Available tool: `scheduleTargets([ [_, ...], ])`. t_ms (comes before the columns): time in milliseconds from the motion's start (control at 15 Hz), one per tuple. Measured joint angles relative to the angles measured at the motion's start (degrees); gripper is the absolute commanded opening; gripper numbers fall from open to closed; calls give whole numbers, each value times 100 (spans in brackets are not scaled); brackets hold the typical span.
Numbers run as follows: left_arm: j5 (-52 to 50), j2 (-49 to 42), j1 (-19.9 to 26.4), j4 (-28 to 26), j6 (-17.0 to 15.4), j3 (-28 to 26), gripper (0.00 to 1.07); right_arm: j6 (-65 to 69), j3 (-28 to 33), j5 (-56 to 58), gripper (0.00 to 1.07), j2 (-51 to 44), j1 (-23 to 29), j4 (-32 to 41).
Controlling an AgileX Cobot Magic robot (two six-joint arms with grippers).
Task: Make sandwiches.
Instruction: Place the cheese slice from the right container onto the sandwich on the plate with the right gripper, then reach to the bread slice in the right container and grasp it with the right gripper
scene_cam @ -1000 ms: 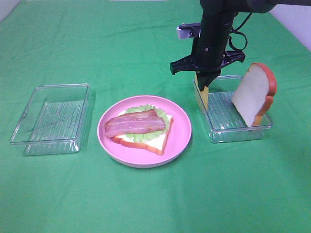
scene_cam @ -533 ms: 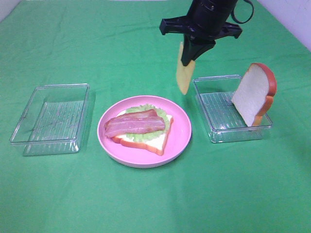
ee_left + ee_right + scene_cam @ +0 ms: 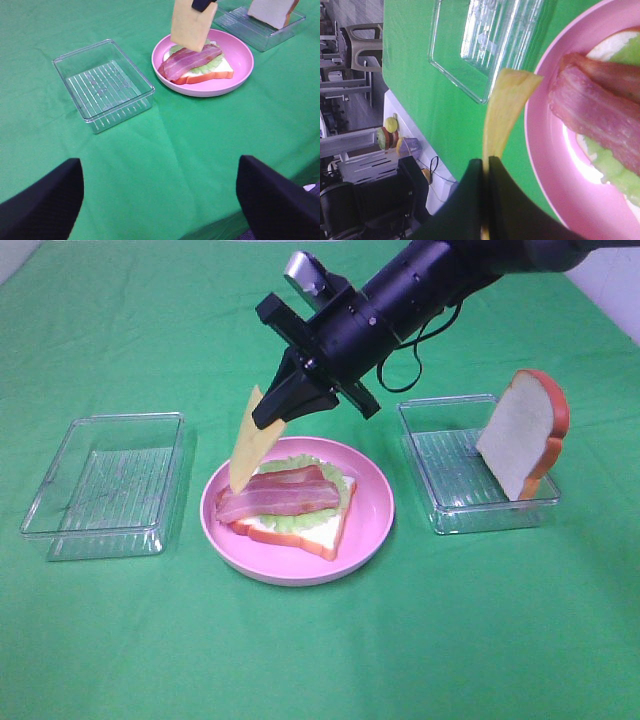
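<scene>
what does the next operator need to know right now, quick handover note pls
Right gripper: shut on the cheese slice, hanging tilted over the left edge of the pink plate.
Left gripper: open, holding nothing, back from the work.
Done: bread slice, lettuce and bacon stacked on the plate.
Left: lay the cheese on the bacon, then fetch the second bread slice, leaning upright in the right tray, and cap the stack.
The left tray holds no food.

Green-clothed table [image 3: 200, 640] carries 2 clear trays [image 3: 105, 485] [image 3: 478, 462] flanking a pink plate [image 3: 372, 510]
</scene>
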Motion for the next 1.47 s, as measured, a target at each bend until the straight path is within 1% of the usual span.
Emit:
scheduleTargets([
  [200,0,0,0,0,0,0,79,-11,69,-166,0,241,0,-46],
  [267,0,0,0,0,0,0,79,63,80,-229,0,298,0,-189],
  [333,0,0,0,0,0,0,79,292,92,-378,0,309,0,-561],
  [400,0,0,0,0,0,0,79,504,92,-527,9,309,0,-894],
  [467,0,0,0,0,0,0,79,739,92,-630,22,309,0,-1232],
  [533,0,0,0,0,0,0,79,796,92,-670,45,309,0,-1352],
  [667,0,0,0,0,0,0,79,871,92,-722,76,309,0,-1404],
  [733,0,0,0,0,0,0,79,894,92,-722,83,304,0,-1444],
  [800,0,0,0,0,0,0,79,894,92,-722,83,304,0,-1444],
  [1000,0,0,0,0,0,0,79,1163,92,-728,83,-103,0,-2149],
  [1267,0,0,0,0,0,0,79,1730,92,-716,83,-1197,0,-3879],
  [1333,0,0,0,0,0,0,79,1730,92,-716,83,-1197,0,-3879],
  [1400,0,0,0,0,0,0,79,1839,92,-710,83,-1283,0,-4057],
  [1467,0,0,0,0,0,0,79,2131,92,-688,83,-1524,0,-4693],
])
